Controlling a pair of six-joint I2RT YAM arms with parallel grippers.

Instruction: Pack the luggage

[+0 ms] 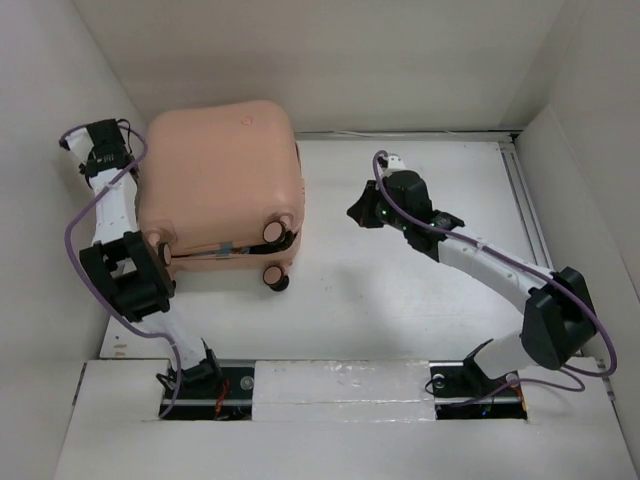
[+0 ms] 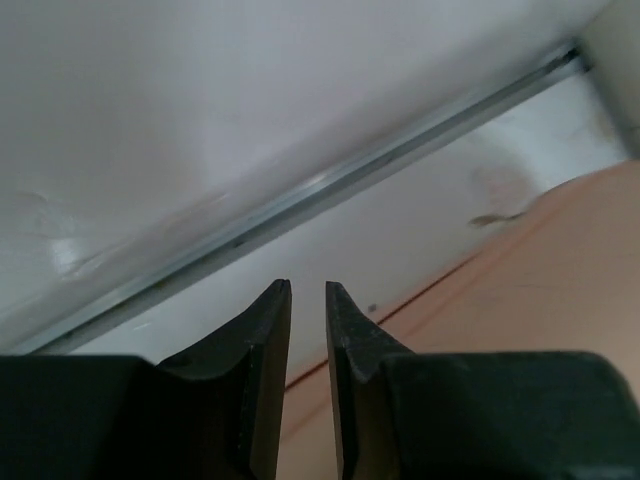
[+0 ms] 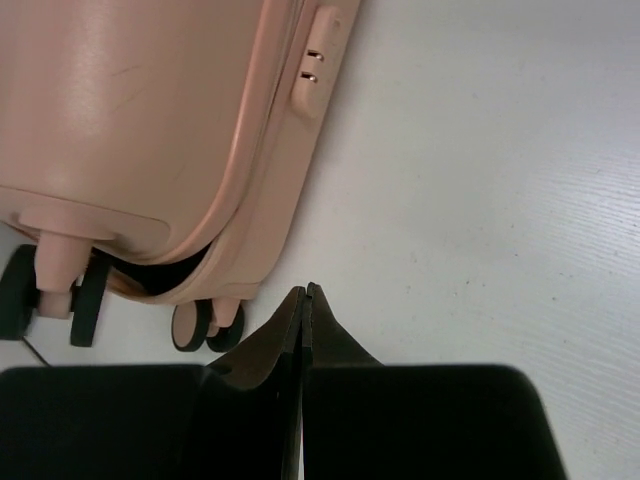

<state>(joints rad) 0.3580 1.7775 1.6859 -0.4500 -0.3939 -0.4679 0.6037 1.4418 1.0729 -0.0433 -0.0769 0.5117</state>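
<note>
Right now you look to be at the closing step. The luggage point(image 1: 215, 170) lies flat at the far left of the table point(image 1: 420, 300), with its wheels point(image 1: 272, 232) facing you and its two halves nearly together. The right wrist camera shows a dark gap at the corner by the wheels, so I think it is not fully shut.

Your right gripper point(image 3: 305, 292) hangs over bare table just beside that corner. Its jaws are pressed together with nothing in them. Your left gripper point(image 2: 306, 290) is up at the far left side of the case, between the pink shell and the side wall point(image 1: 40, 230). Its jaws have a thin gap and pinch nothing.

Next, I think you need to press the top half down or find the zip. I cannot see a zip pull.

Watch out: the wall leaves your left arm little room. The purple cable point(image 1: 72, 235) hangs close to the case. The smooth shell may slide when you push.
</note>
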